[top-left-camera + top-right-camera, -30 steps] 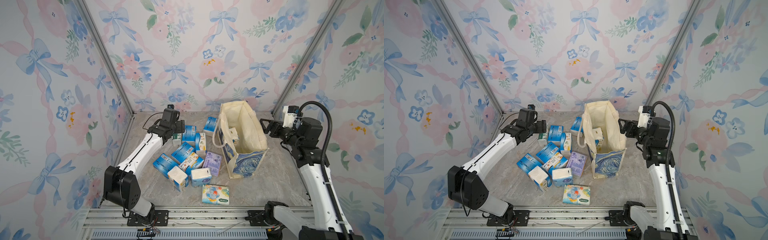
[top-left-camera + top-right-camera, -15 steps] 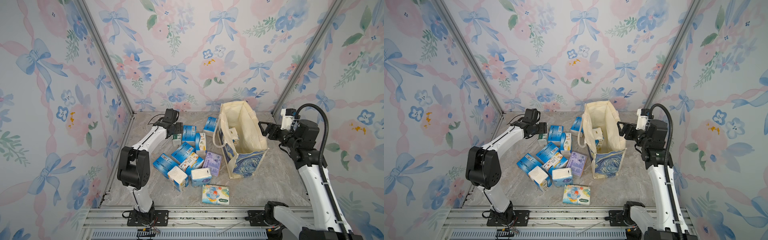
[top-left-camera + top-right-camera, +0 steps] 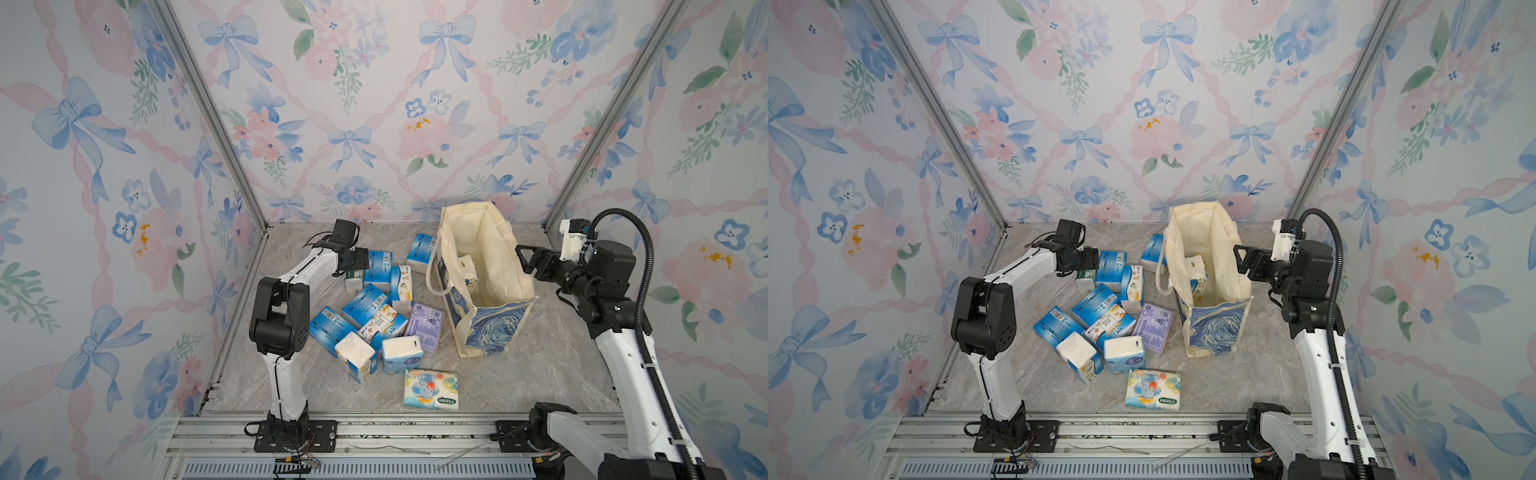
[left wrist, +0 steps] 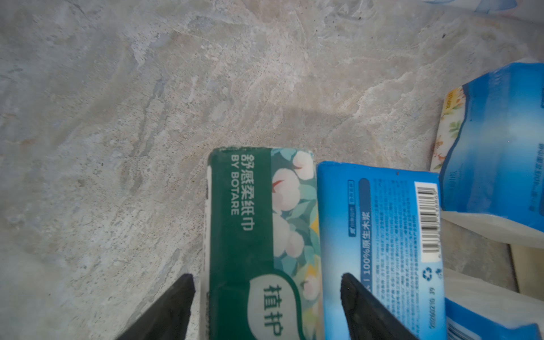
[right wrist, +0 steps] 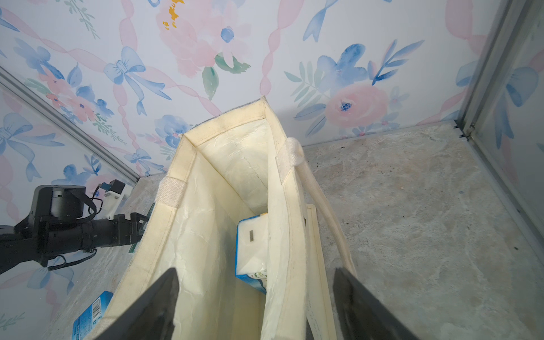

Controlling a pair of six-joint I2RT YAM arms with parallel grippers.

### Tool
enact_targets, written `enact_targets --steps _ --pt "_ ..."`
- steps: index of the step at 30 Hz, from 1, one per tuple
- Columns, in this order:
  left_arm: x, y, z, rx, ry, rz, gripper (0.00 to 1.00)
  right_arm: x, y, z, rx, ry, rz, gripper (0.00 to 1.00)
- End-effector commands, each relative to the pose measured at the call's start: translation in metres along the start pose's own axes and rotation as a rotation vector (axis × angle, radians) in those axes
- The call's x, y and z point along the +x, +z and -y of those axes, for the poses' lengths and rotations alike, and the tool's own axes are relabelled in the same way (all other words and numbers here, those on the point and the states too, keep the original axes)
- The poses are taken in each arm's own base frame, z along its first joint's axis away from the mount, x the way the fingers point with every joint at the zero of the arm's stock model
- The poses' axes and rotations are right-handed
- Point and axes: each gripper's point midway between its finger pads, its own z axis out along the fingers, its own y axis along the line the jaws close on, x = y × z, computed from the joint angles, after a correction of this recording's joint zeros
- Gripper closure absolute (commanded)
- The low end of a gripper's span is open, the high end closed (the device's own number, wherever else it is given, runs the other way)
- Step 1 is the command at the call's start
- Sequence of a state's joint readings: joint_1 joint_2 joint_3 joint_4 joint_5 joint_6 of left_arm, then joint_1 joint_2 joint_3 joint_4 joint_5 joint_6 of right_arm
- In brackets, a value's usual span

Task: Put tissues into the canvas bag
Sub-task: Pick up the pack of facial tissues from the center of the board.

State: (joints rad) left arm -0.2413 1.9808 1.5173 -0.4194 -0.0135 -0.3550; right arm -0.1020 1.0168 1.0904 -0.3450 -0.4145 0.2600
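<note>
1. The canvas bag (image 3: 490, 328) (image 3: 1212, 328) stands upright and open-mouthed on the worktop (image 3: 540, 374), close to its far edge and right of centre.
2. One white-and-blue pack (image 3: 467, 270) (image 5: 251, 250) lies inside the bag, against a side wall.
3. The remaining tissues (image 3: 374, 320) lie in a loose cluster on the worktop, just left of the bag.
4. The lilac pack (image 3: 426, 326) lies flat at the cluster's edge nearest the bag.
5. The cartoon-print pack (image 3: 431, 388) lies flat and apart, towards the front edge.
6. The left gripper (image 3: 361, 259) (image 4: 265, 279) is at the far end of the cluster. Its jaws are spread and straddle the green-white pack (image 4: 250, 235) (image 3: 353, 283). One finger (image 4: 176, 303) is just beside the pack, with a narrow gap; the other overlaps the blue barcode pack (image 4: 379, 235) that touches it.
7. The right gripper (image 3: 524, 258) (image 5: 254, 270) hangs at the bag's right rim. Its jaws are spread and grip nothing.
</note>
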Motion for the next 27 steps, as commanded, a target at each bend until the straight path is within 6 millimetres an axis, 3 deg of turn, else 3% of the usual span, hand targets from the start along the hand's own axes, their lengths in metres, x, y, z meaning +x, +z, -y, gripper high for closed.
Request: enact_targets --steps 1,8,11,13,19,27 --pt "-0.001 0.006 0.001 0.009 -0.004 -0.013 0.26 0.001 0.003 -0.001 -0.005 0.003 0.002 0.17" --pt "0.006 0.021 -0.006 0.006 -0.02 -0.044 0.45 0.005 0.004 0.001 -0.001 0.007 -0.007 0.17" --pt "0.005 0.02 -0.008 -0.006 -0.021 -0.041 0.63 0.006 0.003 0.001 0.001 0.007 -0.009 0.17" --pt "0.0 0.013 -0.01 -0.016 -0.022 -0.023 0.7 0.005 0.002 0.001 0.001 0.006 -0.005 0.17" --pt "-0.021 -0.032 -0.007 -0.021 -0.004 0.074 0.71 0.007 0.003 0.001 -0.002 0.011 -0.007 0.17" --pt "-0.056 -0.127 0.029 0.028 0.065 0.278 0.71 0.012 0.006 0.003 0.002 0.023 -0.022 0.17"
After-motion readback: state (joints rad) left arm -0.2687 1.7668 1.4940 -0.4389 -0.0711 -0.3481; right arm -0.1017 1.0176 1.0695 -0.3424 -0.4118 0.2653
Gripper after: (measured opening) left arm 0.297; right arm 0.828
